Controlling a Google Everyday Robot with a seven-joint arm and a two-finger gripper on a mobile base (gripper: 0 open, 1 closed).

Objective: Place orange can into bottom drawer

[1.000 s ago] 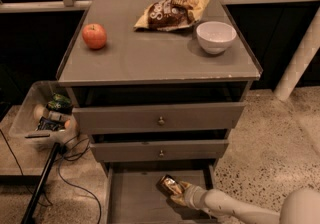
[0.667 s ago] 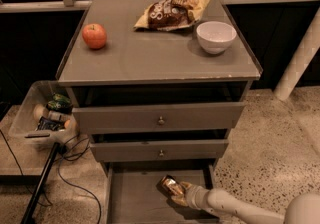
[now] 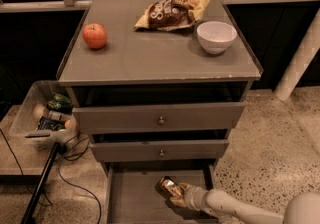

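On the cabinet top [image 3: 150, 63] are counted one apple [image 3: 94, 35], one snack bag [image 3: 171, 11], one bowl [image 3: 216, 36]; three drawers are seen; in the open bottom drawer [image 3: 134, 199], one orange can [image 3: 167, 187] is being released by the gripper [image 3: 176, 196]; both are unmoved since earlier.

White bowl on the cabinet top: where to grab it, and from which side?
Take the white bowl by its rim, from above, one jaw inside and one outside. It stands upright with its mouth open, and its round wall looks too wide to span. Pick the front rim, because the snack bag lies close behind it. The gripper is down in the bottom drawer, opening around the orange can.
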